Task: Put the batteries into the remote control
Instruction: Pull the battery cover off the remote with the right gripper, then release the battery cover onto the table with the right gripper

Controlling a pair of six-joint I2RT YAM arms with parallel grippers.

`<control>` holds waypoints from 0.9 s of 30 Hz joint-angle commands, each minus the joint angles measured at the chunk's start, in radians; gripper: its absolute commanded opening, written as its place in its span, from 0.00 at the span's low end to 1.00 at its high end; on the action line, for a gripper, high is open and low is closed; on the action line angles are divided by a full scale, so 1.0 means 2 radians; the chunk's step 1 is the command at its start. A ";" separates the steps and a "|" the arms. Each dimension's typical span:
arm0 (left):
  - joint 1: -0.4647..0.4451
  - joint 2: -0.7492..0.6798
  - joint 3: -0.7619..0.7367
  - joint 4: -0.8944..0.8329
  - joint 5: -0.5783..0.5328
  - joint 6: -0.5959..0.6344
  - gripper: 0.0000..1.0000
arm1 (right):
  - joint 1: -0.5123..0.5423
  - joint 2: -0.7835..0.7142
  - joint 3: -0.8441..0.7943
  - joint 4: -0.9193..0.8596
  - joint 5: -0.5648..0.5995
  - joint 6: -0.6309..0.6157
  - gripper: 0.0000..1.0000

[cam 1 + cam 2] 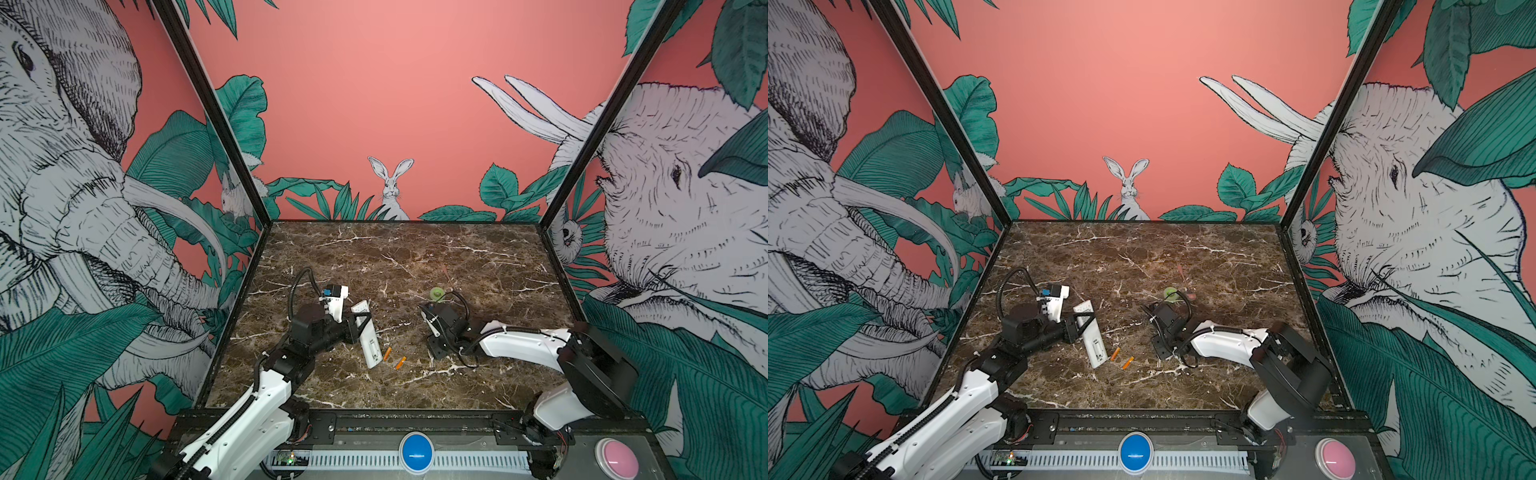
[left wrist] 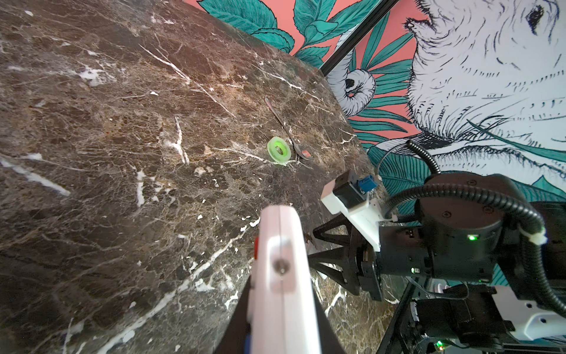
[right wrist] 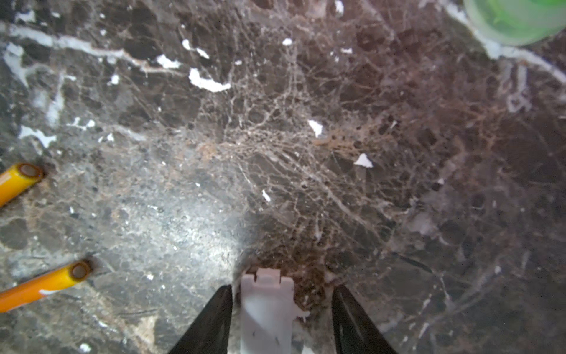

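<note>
The white remote control (image 1: 367, 332) is held off the table by my left gripper (image 1: 362, 326), which is shut across it near the upper end; its open battery bay (image 1: 372, 348) faces up near the lower end. In the left wrist view the remote control (image 2: 280, 275) stands edge-on between the fingers of the left gripper (image 2: 281, 321). Two orange batteries (image 1: 387, 353) (image 1: 401, 363) lie on the marble just right of it, also in the right wrist view (image 3: 18, 180) (image 3: 46, 285). My right gripper (image 3: 281, 289) is open low over the table, with a small white battery cover (image 3: 266, 306) lying between its fingers, a gap on one side.
A green ring-shaped roll (image 1: 436, 293) and a thin spoon (image 2: 284, 128) lie behind the right gripper (image 1: 434, 351). Patterned walls close in the marble table (image 1: 395, 257) on three sides. A blue button (image 1: 416, 452) and a pink button (image 1: 616, 459) sit on the front rail.
</note>
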 commanded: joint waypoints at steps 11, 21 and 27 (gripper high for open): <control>0.006 -0.016 -0.002 0.002 0.003 -0.006 0.00 | 0.002 -0.050 0.023 -0.025 0.001 -0.005 0.56; 0.018 -0.034 -0.006 -0.027 -0.021 -0.018 0.00 | 0.030 -0.063 0.020 -0.005 -0.013 0.021 0.55; 0.033 -0.048 -0.006 -0.046 -0.024 -0.018 0.00 | 0.056 -0.061 0.016 0.010 -0.020 0.056 0.53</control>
